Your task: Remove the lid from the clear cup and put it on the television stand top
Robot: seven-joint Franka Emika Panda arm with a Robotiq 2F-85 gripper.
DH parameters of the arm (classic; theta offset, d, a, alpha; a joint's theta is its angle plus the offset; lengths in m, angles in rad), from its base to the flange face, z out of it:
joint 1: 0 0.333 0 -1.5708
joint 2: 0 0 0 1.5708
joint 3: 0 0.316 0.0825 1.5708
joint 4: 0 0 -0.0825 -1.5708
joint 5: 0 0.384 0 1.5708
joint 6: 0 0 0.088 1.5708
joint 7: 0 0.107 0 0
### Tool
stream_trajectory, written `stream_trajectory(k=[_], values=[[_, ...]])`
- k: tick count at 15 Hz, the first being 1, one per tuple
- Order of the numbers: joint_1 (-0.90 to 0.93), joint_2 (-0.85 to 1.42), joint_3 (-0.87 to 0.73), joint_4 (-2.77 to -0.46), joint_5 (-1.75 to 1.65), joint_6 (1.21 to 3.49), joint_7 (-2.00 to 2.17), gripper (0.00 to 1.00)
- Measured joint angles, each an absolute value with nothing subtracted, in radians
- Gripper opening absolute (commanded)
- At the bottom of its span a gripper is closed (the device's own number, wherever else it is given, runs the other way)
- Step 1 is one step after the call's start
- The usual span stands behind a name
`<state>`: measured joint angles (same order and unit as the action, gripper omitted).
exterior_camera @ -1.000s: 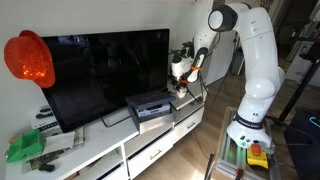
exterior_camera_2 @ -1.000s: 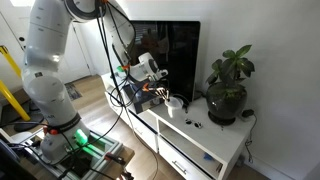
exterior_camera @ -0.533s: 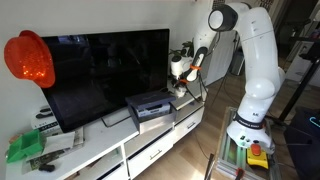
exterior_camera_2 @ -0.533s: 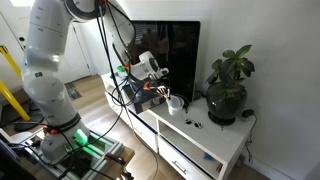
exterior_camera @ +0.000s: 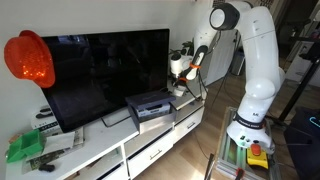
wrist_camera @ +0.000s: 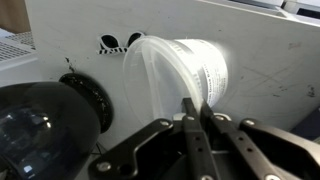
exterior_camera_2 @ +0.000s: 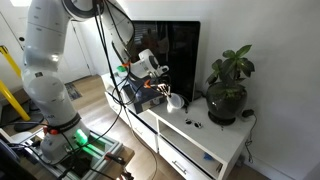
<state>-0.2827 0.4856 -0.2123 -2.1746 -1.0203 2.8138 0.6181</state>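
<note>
In the wrist view my gripper [wrist_camera: 196, 104] is shut, its two fingers pinching the near rim of the round translucent white lid [wrist_camera: 150, 72]. The lid still sits on the clear cup [wrist_camera: 208, 66], which is tilted on its side above the white television stand top [wrist_camera: 270, 85]. In an exterior view the gripper [exterior_camera_2: 166, 92] holds the cup [exterior_camera_2: 176, 101] just above the stand top [exterior_camera_2: 215, 142], between the grey box and the plant. In an exterior view the gripper [exterior_camera: 182, 86] is at the stand's far end; the cup is too small to make out there.
A grey box-shaped device [exterior_camera: 150, 105] sits in front of the large television [exterior_camera: 105, 75]. A potted plant [exterior_camera_2: 228, 85] in a dark pot [wrist_camera: 40, 128] stands close by the cup. Small dark bits [wrist_camera: 118, 43] lie on the stand. Green items [exterior_camera: 25, 148] sit at the other end.
The cup has tipped and risen slightly with the gripper, its lid end now higher. The arm has barely moved otherwise.
</note>
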Motion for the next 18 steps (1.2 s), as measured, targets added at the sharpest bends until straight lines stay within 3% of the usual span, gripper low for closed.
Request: stream_trajectory(k=[4,7,9,11,18], values=[[-0.277,0.483,-0.212,-2.174,-1.020,2.812,0.612,0.05],[-0.269,0.480,-0.213,-2.173,-1.020,2.803,0.612,0.34],[-0.260,0.472,-0.213,-2.172,-1.020,2.787,0.612,0.09],[-0.249,0.461,-0.215,-2.172,-1.023,2.770,0.612,0.00],[-0.165,0.450,-0.288,-2.172,-1.025,2.753,0.612,0.01]])
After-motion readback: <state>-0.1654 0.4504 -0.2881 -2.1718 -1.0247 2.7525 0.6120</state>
